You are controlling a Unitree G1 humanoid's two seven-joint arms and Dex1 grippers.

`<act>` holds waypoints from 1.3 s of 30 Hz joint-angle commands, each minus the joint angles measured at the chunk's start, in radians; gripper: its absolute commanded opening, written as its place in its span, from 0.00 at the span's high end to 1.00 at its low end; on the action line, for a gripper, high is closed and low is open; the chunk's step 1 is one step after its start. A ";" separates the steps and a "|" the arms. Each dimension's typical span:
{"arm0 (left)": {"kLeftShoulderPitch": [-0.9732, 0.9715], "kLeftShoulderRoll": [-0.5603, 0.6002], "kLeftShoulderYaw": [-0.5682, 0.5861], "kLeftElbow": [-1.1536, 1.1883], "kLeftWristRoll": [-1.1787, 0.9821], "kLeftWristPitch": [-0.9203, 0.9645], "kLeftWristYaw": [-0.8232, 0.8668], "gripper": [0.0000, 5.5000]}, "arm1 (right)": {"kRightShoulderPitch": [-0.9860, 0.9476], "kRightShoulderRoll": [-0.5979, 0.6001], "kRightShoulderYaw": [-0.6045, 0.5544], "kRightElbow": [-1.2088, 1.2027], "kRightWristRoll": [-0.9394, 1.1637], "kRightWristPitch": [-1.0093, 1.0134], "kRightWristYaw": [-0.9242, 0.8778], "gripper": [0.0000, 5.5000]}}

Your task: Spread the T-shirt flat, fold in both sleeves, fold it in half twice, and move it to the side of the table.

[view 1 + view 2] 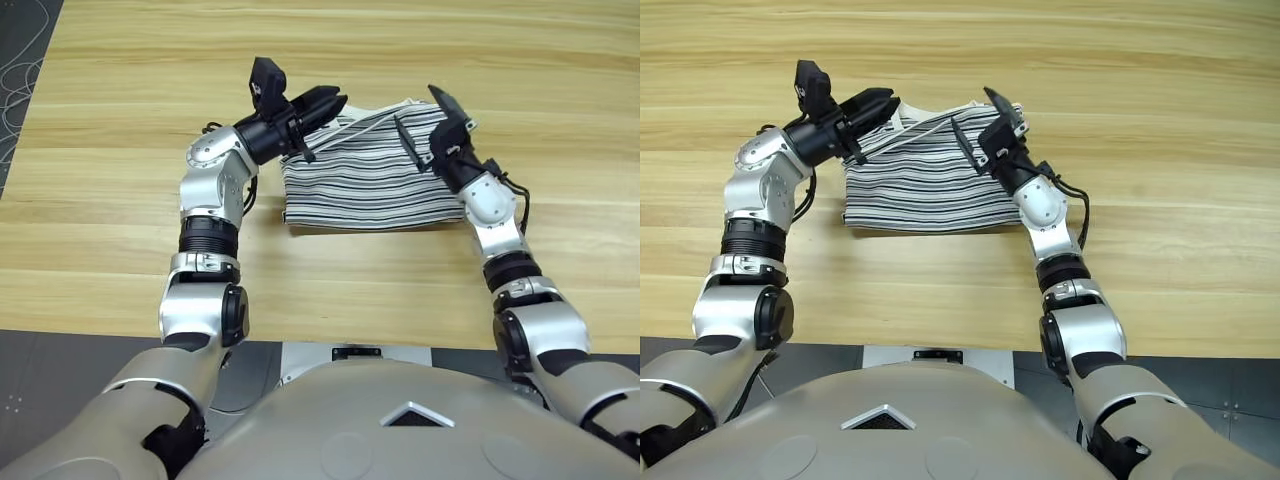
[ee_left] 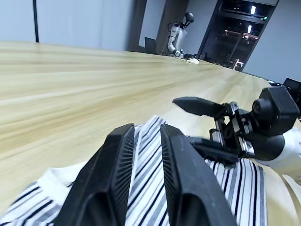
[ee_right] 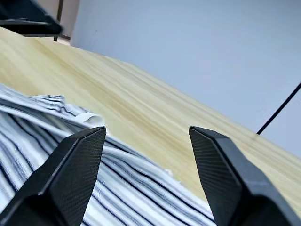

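Observation:
The striped T-shirt (image 1: 370,185) lies folded into a rough rectangle in the middle of the wooden table (image 1: 120,120), its white collar edge at the far side. My left gripper (image 1: 332,102) hovers at the shirt's far left corner. Its fingers (image 2: 117,165) stand almost together, and striped cloth shows through the narrow slit between them; I cannot tell whether any is pinched. My right gripper (image 1: 424,122) is open at the far right corner, just above the cloth, with nothing between its fingers (image 3: 80,165). It also appears across the shirt as the open right gripper (image 2: 186,121).
Bare tabletop (image 1: 1160,120) surrounds the shirt on every side. The table's front edge (image 1: 330,335) runs close to my body. White cables (image 1: 22,60) lie on the dark floor beyond the table's left end.

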 commanded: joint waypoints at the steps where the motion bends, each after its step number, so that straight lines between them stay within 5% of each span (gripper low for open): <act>1: 0.011 -0.019 -0.034 -0.046 0.000 0.024 0.024 0.81 | 0.002 -0.011 0.042 0.001 -0.052 0.053 -0.003 0.40; 16: 0.002 -0.067 -0.166 0.064 0.070 0.043 0.073 0.81 | -0.017 -0.134 0.230 0.029 -0.295 0.197 -0.035 0.40; 29: -0.203 -0.081 -0.097 0.556 0.134 -0.099 0.152 0.81 | 0.051 -0.165 0.247 -0.087 -0.280 0.258 -0.018 0.40; 39: -0.287 -0.042 -0.016 0.654 0.132 -0.132 0.196 0.81 | 0.091 -0.156 0.266 -0.138 -0.282 0.286 -0.002 0.40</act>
